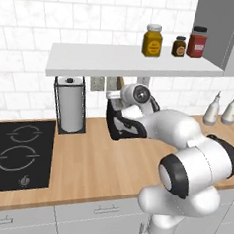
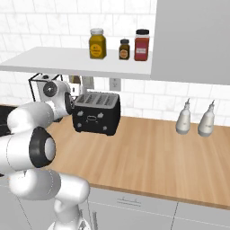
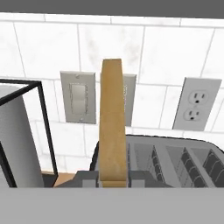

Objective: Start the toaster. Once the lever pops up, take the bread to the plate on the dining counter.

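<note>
The bread (image 3: 113, 122) stands on edge directly in front of the hand camera, its lower end level with the leftmost slot of the toaster (image 3: 175, 159), and the two dark tips of the tool (image 3: 113, 178) sit against its bottom on either side – the tool is pinching the bread across its thin faces. Whether the slice has fully cleared the slot cannot be told from this angle. In the right base view the toaster (image 2: 96, 113) rests on the wood surface (image 2: 157, 152) near the tiled wall, below the shelf (image 2: 76, 60), with the wrist just beside its left end. Treat the bread as light, thin and fairly stiff, but brittle: toasted crumb crushes and snaps under excess squeeze, and its dry faces offer fair friction, so moderate closing force is judged sufficient. The present hold is low on the slice, which leaves a tall free length above the tips; that length can lever or swing during fast moves – keep the transfer smooth and the slice upright. A hold nearer mid-height, flat across both faces and away from the crust corners, would be steadier. The paper towel holder (image 3: 26, 131) stands close at the left.
</note>
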Controlling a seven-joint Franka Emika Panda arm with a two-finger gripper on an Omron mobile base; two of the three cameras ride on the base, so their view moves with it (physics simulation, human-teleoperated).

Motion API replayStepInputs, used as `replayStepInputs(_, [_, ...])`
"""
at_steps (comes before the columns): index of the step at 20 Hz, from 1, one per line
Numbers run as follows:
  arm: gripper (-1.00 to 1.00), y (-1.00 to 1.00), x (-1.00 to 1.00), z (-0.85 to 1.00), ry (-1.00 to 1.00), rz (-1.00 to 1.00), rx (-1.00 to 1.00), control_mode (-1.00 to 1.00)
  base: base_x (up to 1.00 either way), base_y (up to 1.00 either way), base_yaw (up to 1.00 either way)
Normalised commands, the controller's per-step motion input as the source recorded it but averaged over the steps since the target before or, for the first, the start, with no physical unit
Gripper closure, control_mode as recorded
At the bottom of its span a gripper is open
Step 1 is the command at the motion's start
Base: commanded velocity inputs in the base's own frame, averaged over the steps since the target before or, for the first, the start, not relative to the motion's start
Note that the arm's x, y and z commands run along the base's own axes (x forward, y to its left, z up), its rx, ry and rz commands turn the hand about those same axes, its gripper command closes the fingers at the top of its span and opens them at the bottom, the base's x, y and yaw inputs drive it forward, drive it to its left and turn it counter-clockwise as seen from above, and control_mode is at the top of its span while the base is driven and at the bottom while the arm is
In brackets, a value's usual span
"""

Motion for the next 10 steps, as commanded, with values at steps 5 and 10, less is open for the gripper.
replayStepInputs(5, [1.0,-0.06,-0.33,0.26,0.12,0.0,-0.01,-1.0,0.0,0.0,0.0])
replayStepInputs(10, [1.0,-0.2,-0.35,0.05,0.21,0.0,-0.03,-1.0,0.0,0.0,0.0])
